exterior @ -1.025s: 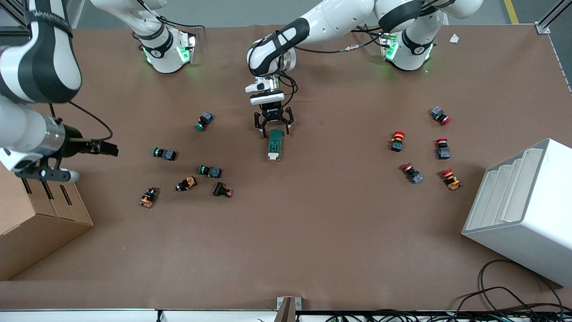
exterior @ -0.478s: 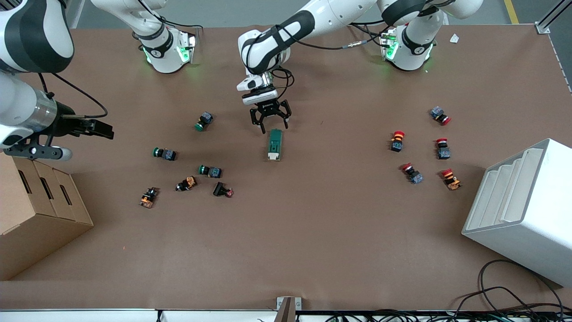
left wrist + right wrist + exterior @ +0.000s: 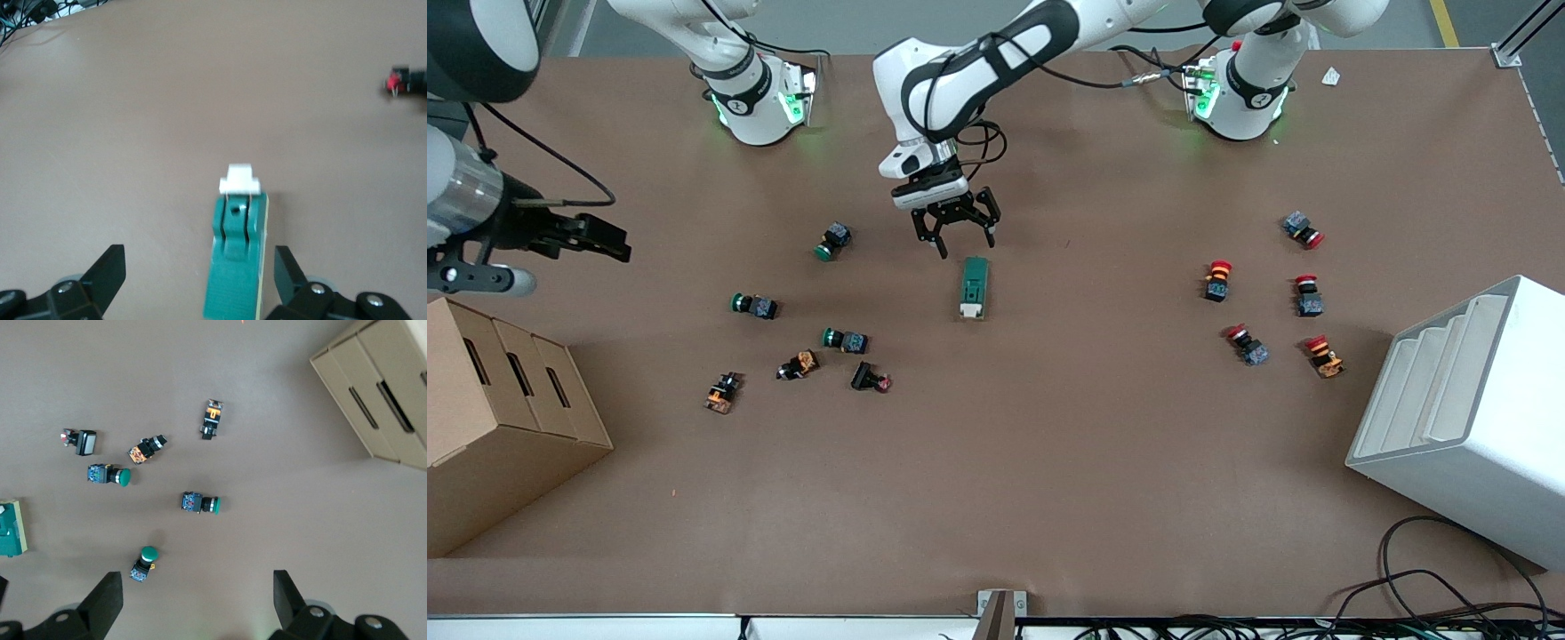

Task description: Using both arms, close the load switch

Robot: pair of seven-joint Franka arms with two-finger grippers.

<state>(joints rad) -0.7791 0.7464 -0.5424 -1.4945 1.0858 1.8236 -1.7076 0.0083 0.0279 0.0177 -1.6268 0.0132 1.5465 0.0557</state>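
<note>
The load switch [image 3: 974, 287] is a dark-green block with a white lever at its end nearer the front camera. It lies flat near the table's middle. My left gripper [image 3: 956, 233] is open and empty, raised above the table just off the switch's green end. In the left wrist view the switch [image 3: 237, 257] lies between the open fingers [image 3: 107, 275], untouched. My right gripper [image 3: 609, 242] hangs high at the right arm's end of the table, open and empty. The right wrist view [image 3: 197, 603] shows it high over the green buttons, with the switch's end [image 3: 12, 528] at the frame's edge.
Green and orange push buttons [image 3: 845, 340] lie toward the right arm's end, red ones [image 3: 1216, 279] toward the left arm's end. A cardboard box [image 3: 489, 418] stands under the right gripper. A white stepped bin [image 3: 1463, 418] stands at the left arm's end.
My left gripper has risen almost straight up from the load switch, fingers open. My right gripper has lifted and pulled away toward its end of the table. The switch has not moved.
</note>
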